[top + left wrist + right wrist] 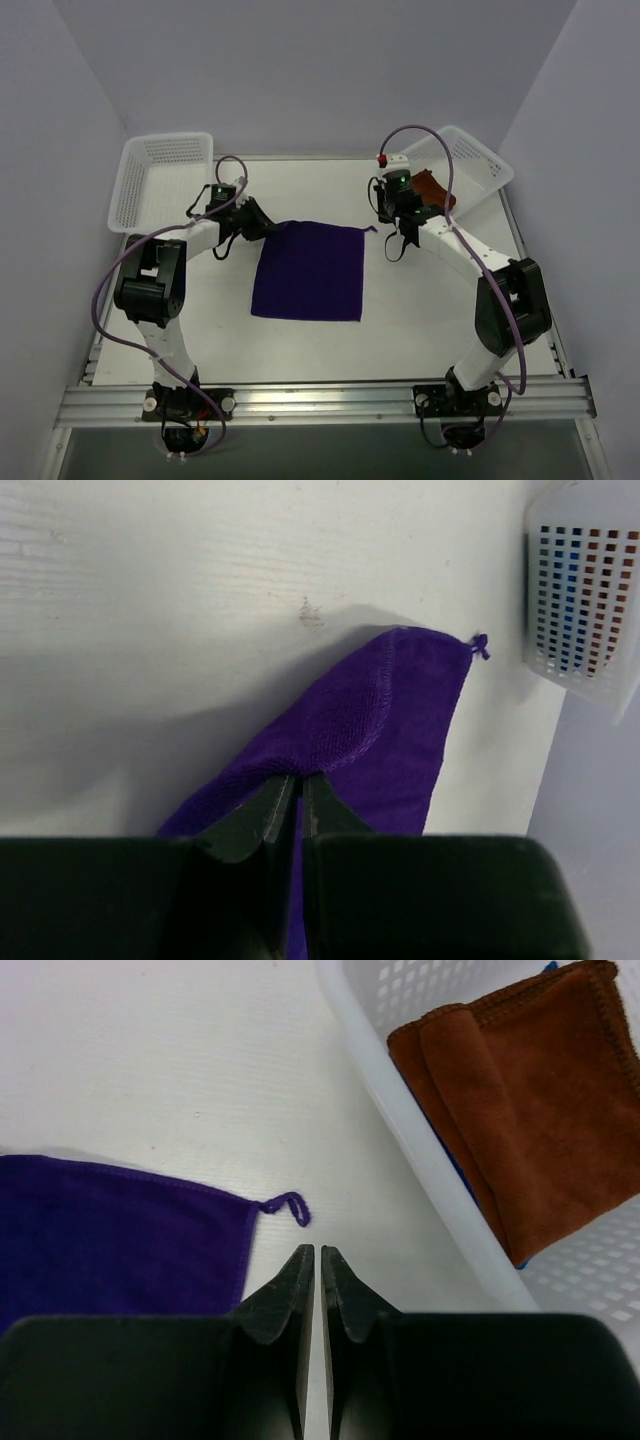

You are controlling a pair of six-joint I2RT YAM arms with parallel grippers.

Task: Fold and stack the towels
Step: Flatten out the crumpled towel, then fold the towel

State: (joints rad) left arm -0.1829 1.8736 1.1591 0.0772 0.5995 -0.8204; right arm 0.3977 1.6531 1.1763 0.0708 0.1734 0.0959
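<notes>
While the purple towel (308, 270) lies spread almost flat on the white table (420, 300) between the two arms, its far left corner is pinched in the left tool (266, 228). The left wrist view shows that tool's jaws pressed onto the fabric, which rises in a ridge toward them. The right tool (392, 230) sits just beside the towel's far right corner, its jaws slightly open with nothing between them. The small corner loop (286, 1206) lies just ahead of its fingertips and apart from them. A brown towel (520, 1090) lies folded in the right basket (480, 160) at the table's far right corner. The left basket (165, 175) stands at the far left corner.
</notes>
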